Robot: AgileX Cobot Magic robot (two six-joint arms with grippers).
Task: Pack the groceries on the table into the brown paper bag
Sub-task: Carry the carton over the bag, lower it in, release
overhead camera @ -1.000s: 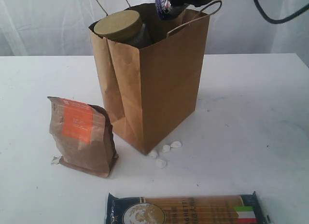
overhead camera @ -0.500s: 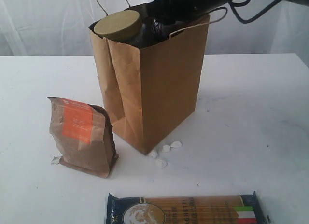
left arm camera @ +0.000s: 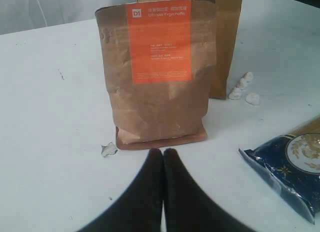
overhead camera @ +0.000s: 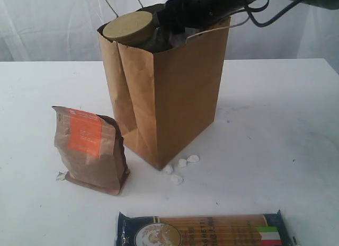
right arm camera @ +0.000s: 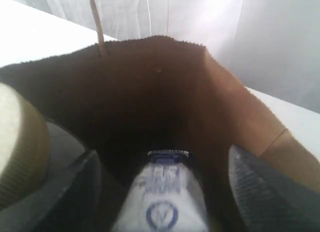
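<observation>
Now at the drop-off: my right gripper [right arm camera: 165, 162] hangs inside the brown paper bag [overhead camera: 180, 97], jaws wide and clear of the small blue-white packet [right arm camera: 162, 202] between them. Next, I judge: lift straight out, then fetch the kraft pouch [overhead camera: 90, 150] off the table [overhead camera: 275, 124].

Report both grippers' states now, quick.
Left gripper: closed, holding nothing.
Right gripper: open inside the brown paper bag, with the small blue-white packet between its fingers, unclamped.
</observation>
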